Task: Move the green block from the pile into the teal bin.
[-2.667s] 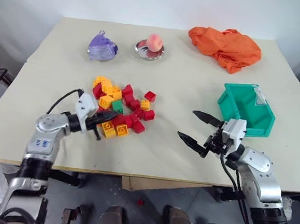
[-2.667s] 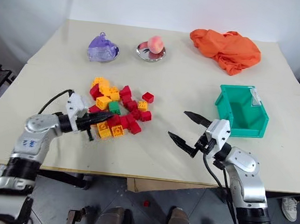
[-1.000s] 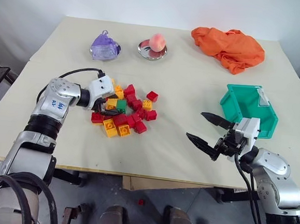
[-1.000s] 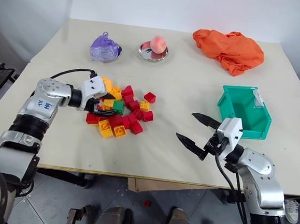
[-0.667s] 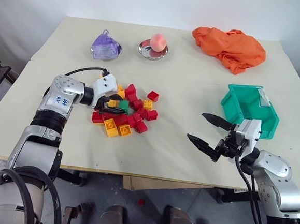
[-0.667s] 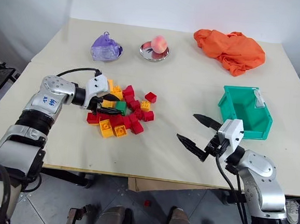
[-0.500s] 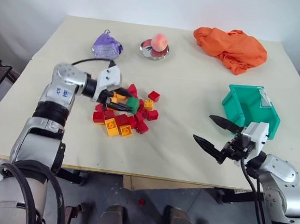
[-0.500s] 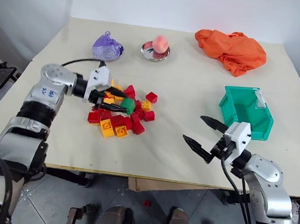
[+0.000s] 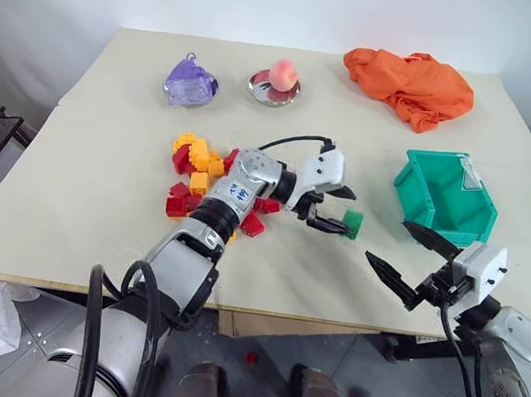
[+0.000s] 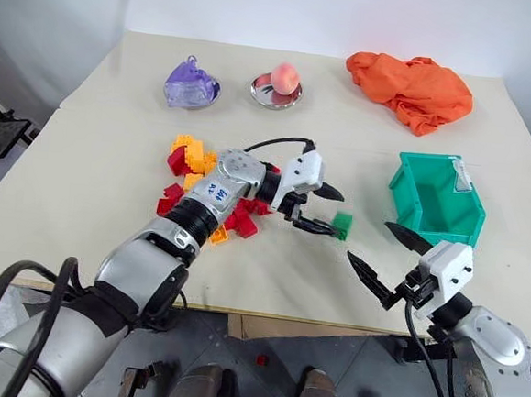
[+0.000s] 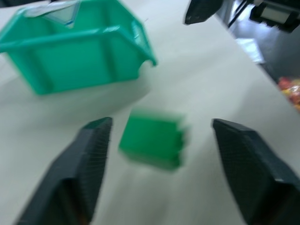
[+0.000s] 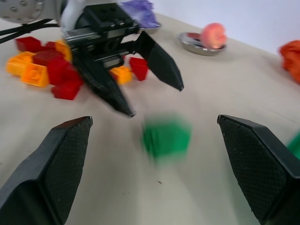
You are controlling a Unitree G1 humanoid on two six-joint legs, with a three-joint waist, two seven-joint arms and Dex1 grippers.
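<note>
Left gripper [image 9: 336,211] reached across the table [image 9: 113,150] toward the right, fingers [image 11: 89,164] spread wide with nothing clamped; green block [image 9: 353,225] just past the fingertips, blurred in both wrist views, apart from both fingers, so not held; whether resting on the table or in the air cannot be told. Block well clear of the pile [image 9: 198,179] of red and yellow-orange bricks, which lies behind the left arm; block between that pile and the teal bin [image 9: 445,196], short of the bin and outside it. Bin standing near the table's right edge. Right gripper [image 9: 414,262] low at the near right, in front of the bin, fingers [image 12: 61,164] fully apart and empty, aimed toward the block and the left gripper. Farther back on the table: a purple bag [image 9: 191,83], a peach [image 9: 284,74] on a metal dish [image 9: 272,90], a crumpled orange cloth [image 9: 408,84].
</note>
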